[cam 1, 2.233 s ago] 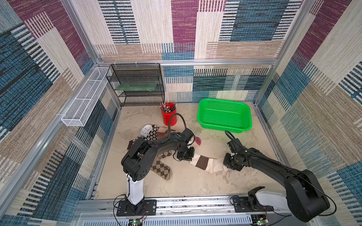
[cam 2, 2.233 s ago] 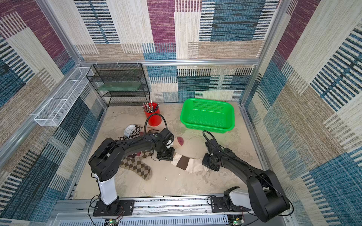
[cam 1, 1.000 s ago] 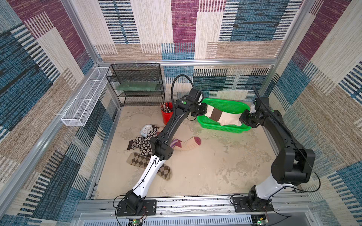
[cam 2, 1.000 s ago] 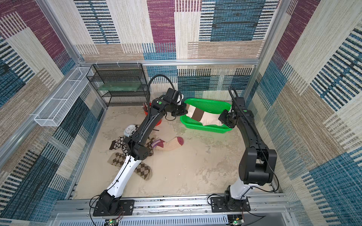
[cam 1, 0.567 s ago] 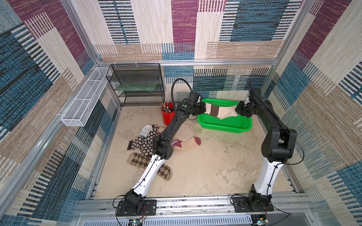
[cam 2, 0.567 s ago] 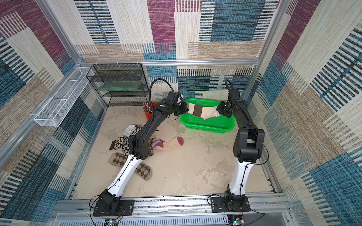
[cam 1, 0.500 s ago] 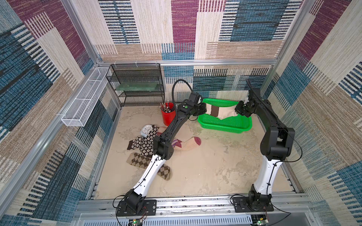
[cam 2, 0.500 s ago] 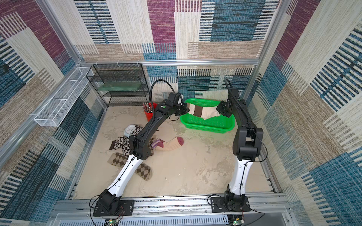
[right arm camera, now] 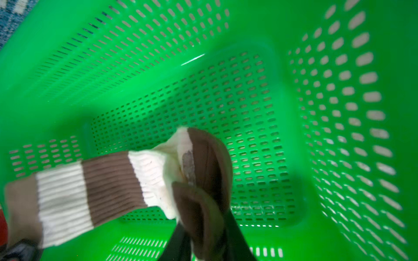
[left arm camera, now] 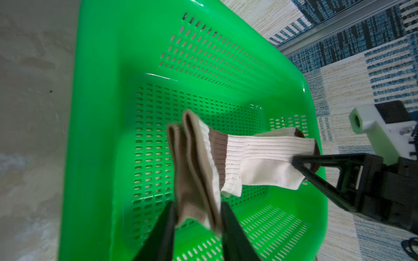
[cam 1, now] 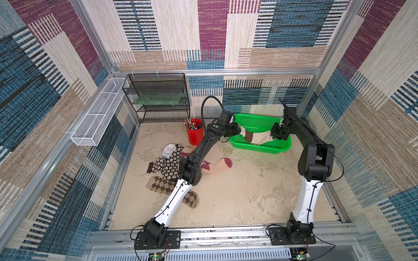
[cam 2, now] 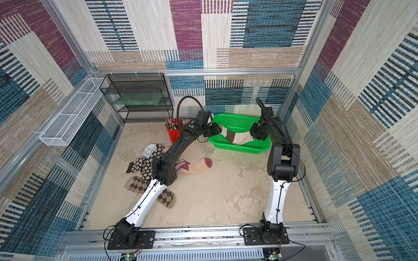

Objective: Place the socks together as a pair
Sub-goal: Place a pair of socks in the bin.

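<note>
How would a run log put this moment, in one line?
step: drop-off | cream-brown socks: hanging over green basket | ends: in left gripper, right gripper

Both arms reach to the far side: left arm [cam 1: 181, 196] stretched long and low, right arm [cam 1: 307, 198] rising upright, then bent forward at the elbow. There the left claw [cam 1: 236, 131] and right claw [cam 1: 273, 133] face each other, tips apart. Left jaws stand parted; right jaws are blurred, perhaps slightly apart.
</note>
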